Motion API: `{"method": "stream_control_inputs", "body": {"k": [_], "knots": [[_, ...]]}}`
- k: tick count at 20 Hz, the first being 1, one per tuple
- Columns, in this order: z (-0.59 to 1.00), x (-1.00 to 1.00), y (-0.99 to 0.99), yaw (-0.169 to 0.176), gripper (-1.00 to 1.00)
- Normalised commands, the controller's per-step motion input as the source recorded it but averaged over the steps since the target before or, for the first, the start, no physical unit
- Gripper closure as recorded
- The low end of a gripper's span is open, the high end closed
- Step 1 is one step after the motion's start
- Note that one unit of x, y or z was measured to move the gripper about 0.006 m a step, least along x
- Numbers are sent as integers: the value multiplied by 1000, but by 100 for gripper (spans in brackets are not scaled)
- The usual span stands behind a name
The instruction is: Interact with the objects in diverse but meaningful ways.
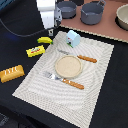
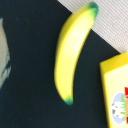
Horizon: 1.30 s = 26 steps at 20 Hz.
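Yellow against the dark desk [image 1: 15,47], the banana [image 2: 71,54] lies just beside the flat yellow box [image 2: 116,90], so the gripper [image 1: 50,31] above it should straddle its narrow middle; jaws are open.

No text, brand or number can be read in either view. The flat yellow box [image 2: 116,92] carries a red band and a small blue-and-white printed picture, and the pale blue carton [image 1: 73,38] shows markings, all too blurred to make out.
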Motion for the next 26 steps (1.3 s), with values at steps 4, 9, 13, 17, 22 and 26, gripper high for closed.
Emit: {"method": "stream_control_inputs", "body": {"k": [4,9,13,17,22,26], "knots": [[34,37,-671,57,-100],[-46,6,-551,19,-100],[-219,-15,-385,2,-100],[-294,-79,-224,0,-100],[-233,-62,-262,0,-100],[-168,-29,-272,0,-100]]}}
